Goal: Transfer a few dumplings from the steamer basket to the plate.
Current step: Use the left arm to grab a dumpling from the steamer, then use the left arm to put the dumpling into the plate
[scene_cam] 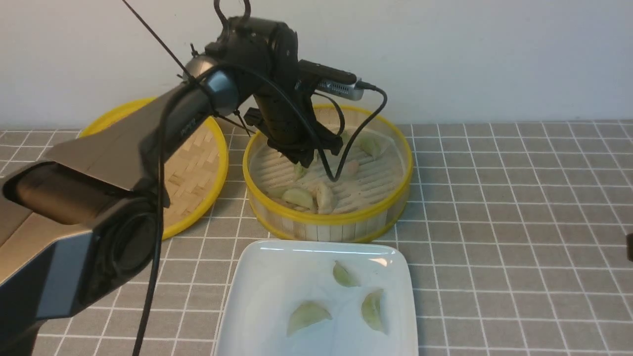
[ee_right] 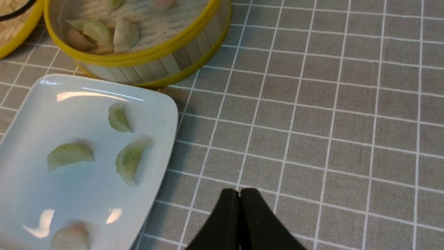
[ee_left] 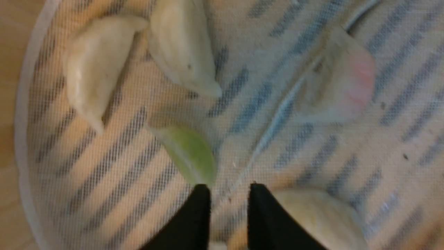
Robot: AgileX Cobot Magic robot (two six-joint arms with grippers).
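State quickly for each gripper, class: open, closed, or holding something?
Left gripper: open, holding nothing, over the steamer basket.
Right gripper: closed, empty.

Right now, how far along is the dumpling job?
Done: four dumplings lie on the plate. In hand: the left gripper is open and empty inside the basket, next to a green dumpling. Left: close on it and carry it over, if more are wanted.

A surface covered in grey cloth with a white grid runs back to a pale wall. On it stand a round bamboo steamer basket with yellow rims, a shallow woven yellow-rimmed lid just beside it on the left, and a glossy white square plate just in front.
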